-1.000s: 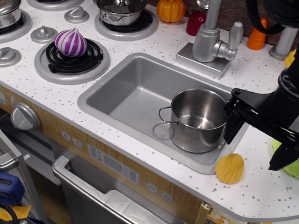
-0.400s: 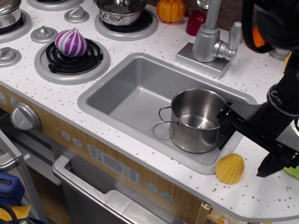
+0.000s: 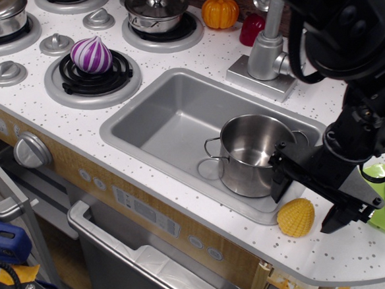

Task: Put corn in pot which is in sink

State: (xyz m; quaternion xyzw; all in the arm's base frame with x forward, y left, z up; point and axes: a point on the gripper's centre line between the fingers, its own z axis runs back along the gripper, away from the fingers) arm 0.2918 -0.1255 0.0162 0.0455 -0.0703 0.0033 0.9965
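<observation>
The small yellow-orange ribbed dome of toy corn (image 3: pixel 296 217) is seen lying on the white speckled desk (image 3: pixel 343 254), just outside the raised rim of the grey-silver rectangular plastic sink (image 3: pixel 158 119). It lies between and slightly below the two black fingers (image 3: pixel 280 180) of the gripper (image 3: pixel 309 201), which are spread wide apart and hold nothing. One finger is set at the sink's rim on the pot side of the corn; the other is set on the far side of it, toward the desk's outer edge. Whether either finger touches the corn cannot be told.

The shiny stainless steel cylindrical pot (image 3: pixel 251 155), with wire loop handles and no lid, is found upright and empty inside the sink, just beside the sink-side finger.

The approach to the grasp is judged to be the step in hand; nothing has been lifted yet. For the next move, the fingers would need to be lowered around the corn and closed on its ribbed sides. The corn would then have to be raised clear of the sink rim and pot wall, carried over the pot's mouth and released.
</observation>
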